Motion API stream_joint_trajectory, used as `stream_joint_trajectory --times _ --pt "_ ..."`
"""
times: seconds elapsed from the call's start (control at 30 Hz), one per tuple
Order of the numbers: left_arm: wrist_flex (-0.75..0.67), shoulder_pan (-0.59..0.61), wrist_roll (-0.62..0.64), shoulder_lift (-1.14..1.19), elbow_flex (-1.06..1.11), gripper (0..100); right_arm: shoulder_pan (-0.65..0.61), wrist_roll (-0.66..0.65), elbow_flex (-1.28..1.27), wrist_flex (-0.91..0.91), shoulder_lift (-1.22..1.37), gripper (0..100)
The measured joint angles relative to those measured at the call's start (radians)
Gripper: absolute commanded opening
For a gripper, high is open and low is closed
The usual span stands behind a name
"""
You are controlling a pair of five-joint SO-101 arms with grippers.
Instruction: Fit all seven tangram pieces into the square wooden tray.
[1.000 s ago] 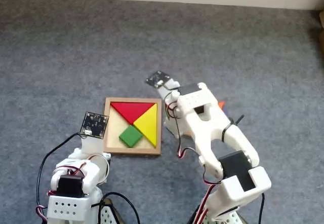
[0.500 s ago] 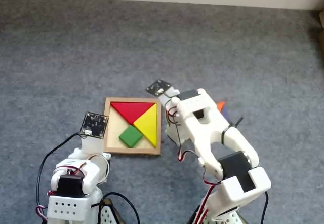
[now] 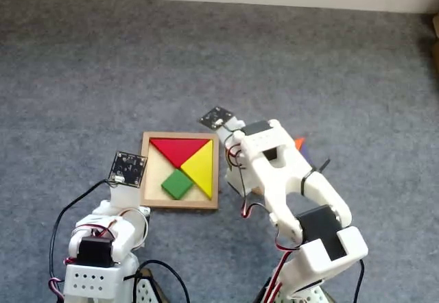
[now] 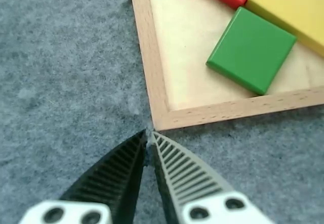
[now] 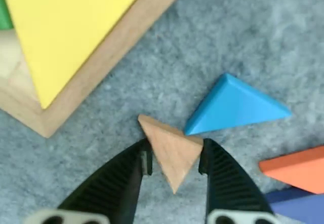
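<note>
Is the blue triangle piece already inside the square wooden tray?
No, the blue triangular piece lies on the grey carpet outside the square wooden tray, beside the tan triangular piece.

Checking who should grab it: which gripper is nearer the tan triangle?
Right. The right gripper has the tan triangle between its fingers; the left gripper sits shut at a corner of the wooden tray, on the tray's opposite side.
</note>
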State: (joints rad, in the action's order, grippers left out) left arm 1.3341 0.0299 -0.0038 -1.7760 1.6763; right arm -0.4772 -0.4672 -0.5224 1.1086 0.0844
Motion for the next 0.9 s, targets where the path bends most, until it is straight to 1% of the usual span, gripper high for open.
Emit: stream_joint_trajectory --times 0.2,0.4,0.57,0.73,0.9 --pt "0.000 0.000 0.000 0.000 0.000 2 0.000 0.000 -0.003 0.000 -0.017 13.4" --pt "0.000 0.000 0.000 0.000 0.000 2 -0.015 0.000 -0.005 0.080 -0.164 13.4" --pt "0.000 0.000 0.000 0.000 0.000 2 -0.077 0.000 -0.005 0.130 -0.272 13.4" --pt "0.000 0.000 0.000 0.000 0.000 2 -0.158 0.000 -0.005 0.132 -0.295 13.4" --pt "0.000 0.000 0.000 0.000 0.000 2 -0.170 0.063 -0.005 0.132 -0.295 14.0"
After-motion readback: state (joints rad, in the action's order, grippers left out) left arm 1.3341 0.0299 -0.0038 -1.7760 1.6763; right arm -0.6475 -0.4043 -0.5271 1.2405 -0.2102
